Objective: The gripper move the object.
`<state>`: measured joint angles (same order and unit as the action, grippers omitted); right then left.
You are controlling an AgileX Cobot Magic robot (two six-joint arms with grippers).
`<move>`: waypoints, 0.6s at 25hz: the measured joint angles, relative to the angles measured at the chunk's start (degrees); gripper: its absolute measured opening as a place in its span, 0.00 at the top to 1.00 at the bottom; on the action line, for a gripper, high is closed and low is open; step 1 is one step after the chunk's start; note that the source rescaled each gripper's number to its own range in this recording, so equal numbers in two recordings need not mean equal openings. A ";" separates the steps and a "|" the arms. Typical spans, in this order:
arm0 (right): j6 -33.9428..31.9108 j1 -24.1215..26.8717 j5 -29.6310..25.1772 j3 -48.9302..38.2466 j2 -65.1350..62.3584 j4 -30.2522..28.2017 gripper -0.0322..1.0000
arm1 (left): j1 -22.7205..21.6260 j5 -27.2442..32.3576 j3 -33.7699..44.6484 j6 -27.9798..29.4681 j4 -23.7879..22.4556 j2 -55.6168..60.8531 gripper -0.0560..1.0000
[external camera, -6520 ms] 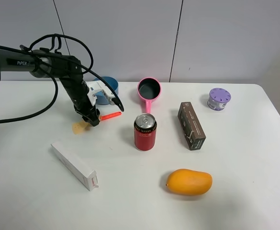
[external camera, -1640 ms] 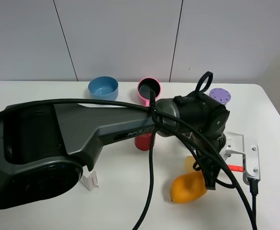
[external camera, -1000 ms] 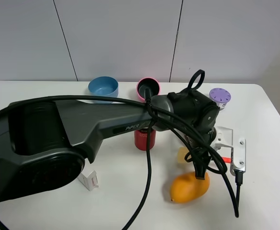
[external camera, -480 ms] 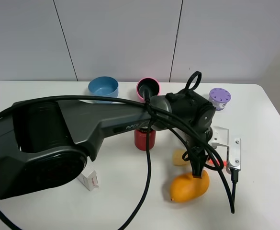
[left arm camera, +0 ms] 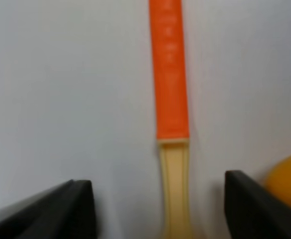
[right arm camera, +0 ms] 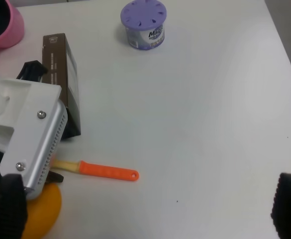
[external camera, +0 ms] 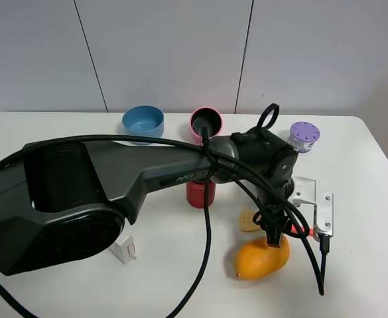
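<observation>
The spatula lies flat on the white table (external camera: 366,172), just beyond the orange mango (external camera: 260,258). Its pale yellow blade (external camera: 249,220) points left and its red-orange handle (external camera: 301,229) points right. My left gripper (external camera: 276,233) has reached across to the right side and hangs over the spatula's neck. In the left wrist view the gripper (left arm camera: 157,183) is open, with its black jaws wide apart on either side of the handle (left arm camera: 169,69) and not touching it. The right wrist view shows the spatula's handle and neck beside the left gripper's white block (right arm camera: 31,134). My right gripper (right arm camera: 145,214) is open and empty.
A red can (external camera: 199,193), pink saucepan (external camera: 205,122), blue bowl (external camera: 143,121) and purple tin (external camera: 304,136) stand behind. A brown box (right arm camera: 60,74) lies by the left gripper. A white carton (external camera: 124,248) peeks from under the left arm.
The left arm swung from the table's left side across to the right carrying the spatula. Over the last second it drew slightly left and brought the spatula down beside the mango.
</observation>
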<state>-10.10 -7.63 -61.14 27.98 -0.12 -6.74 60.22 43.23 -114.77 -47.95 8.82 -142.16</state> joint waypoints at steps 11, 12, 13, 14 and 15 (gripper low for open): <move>0.00 0.00 0.00 0.00 0.00 0.00 0.00 | 0.00 -0.03 0.00 3.40 0.50 1.24 0.32; 0.00 0.00 0.00 0.00 0.00 0.00 0.00 | 0.00 -0.11 0.00 3.40 0.73 1.24 0.32; 0.00 0.00 0.00 0.00 0.00 0.00 0.00 | 0.00 -0.11 0.00 3.55 0.87 1.24 0.32; 0.00 0.00 0.00 0.00 0.00 0.00 0.00 | 0.00 -0.11 0.00 3.83 0.92 1.30 0.32; 0.00 0.00 0.00 0.00 0.00 0.00 0.00 | 0.00 -0.11 0.00 4.20 0.92 1.43 0.32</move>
<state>-10.10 -7.63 -61.14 27.98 -0.12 -6.74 60.22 43.12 -114.77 -43.76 9.74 -140.73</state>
